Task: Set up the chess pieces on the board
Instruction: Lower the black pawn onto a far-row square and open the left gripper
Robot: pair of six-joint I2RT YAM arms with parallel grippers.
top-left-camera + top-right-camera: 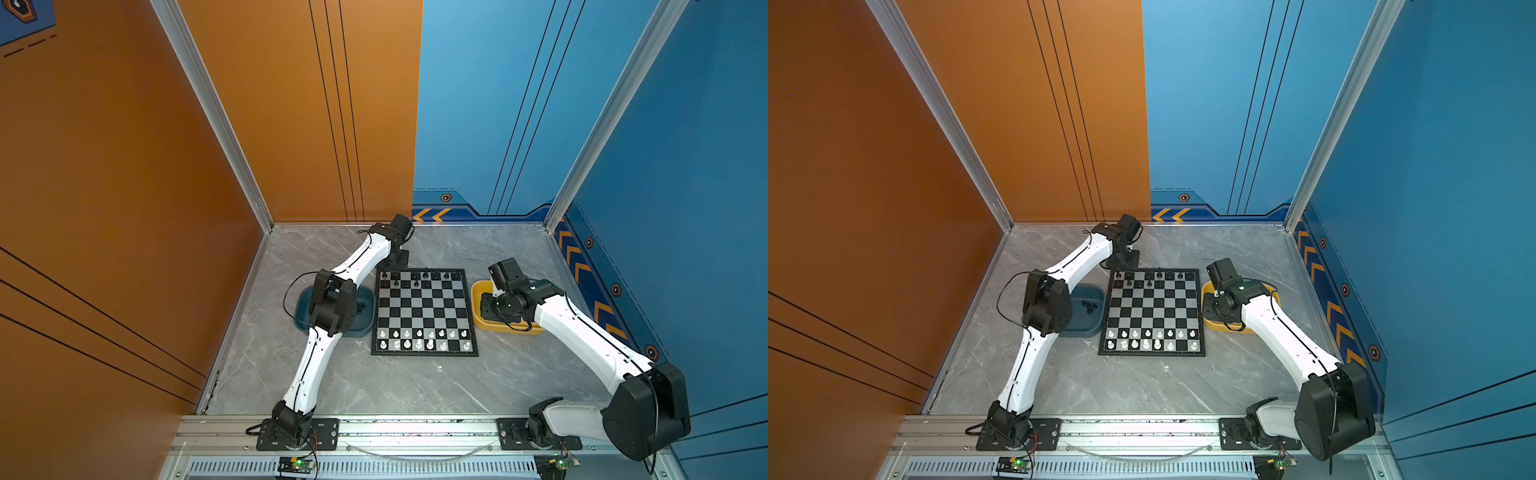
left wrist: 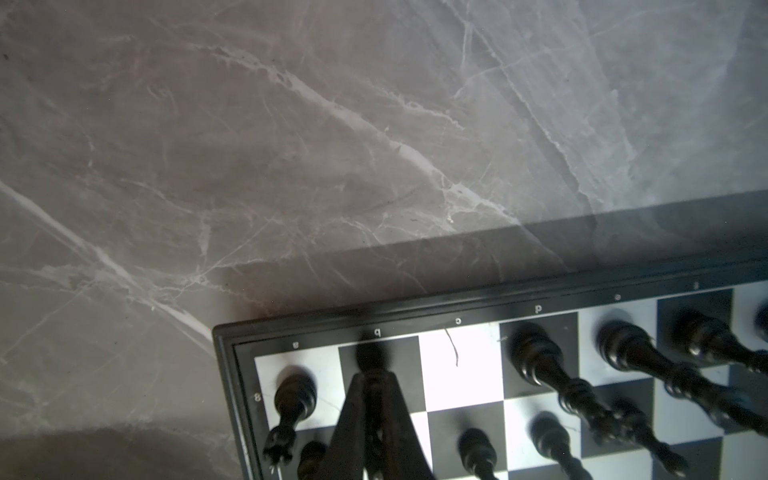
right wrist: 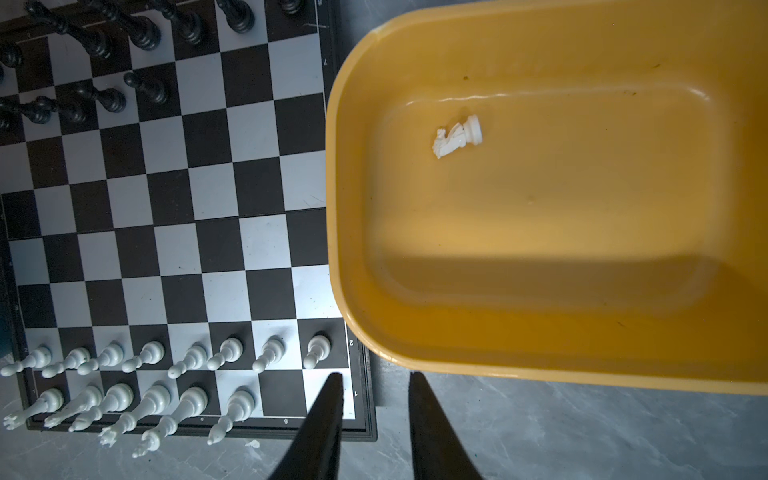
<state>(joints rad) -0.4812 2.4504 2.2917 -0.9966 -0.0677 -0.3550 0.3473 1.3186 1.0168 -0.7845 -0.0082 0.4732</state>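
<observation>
The board (image 1: 424, 307) (image 1: 1154, 309) lies mid-table. White chess pieces (image 1: 419, 338) fill its two near rows, with one square bare in the nearest row. Black chess pieces (image 1: 425, 276) stand along the far rows. My left gripper (image 2: 371, 376) hangs over the board's far left corner (image 1: 392, 266). It is shut on a black piece (image 2: 371, 361), next to the black corner piece (image 2: 295, 395). My right gripper (image 3: 376, 378) is open and empty, above the yellow tray (image 1: 478, 291). A white knight (image 3: 457, 136) lies on its side in that tray.
A dark teal tray (image 1: 368, 328) (image 1: 1090, 330) left of the board holds a few loose black pieces (image 1: 360, 307) (image 1: 1089, 306). The left arm's elbow hangs over it. Grey marble table (image 1: 415, 386) lies in front of the board. Orange and blue walls close in on three sides.
</observation>
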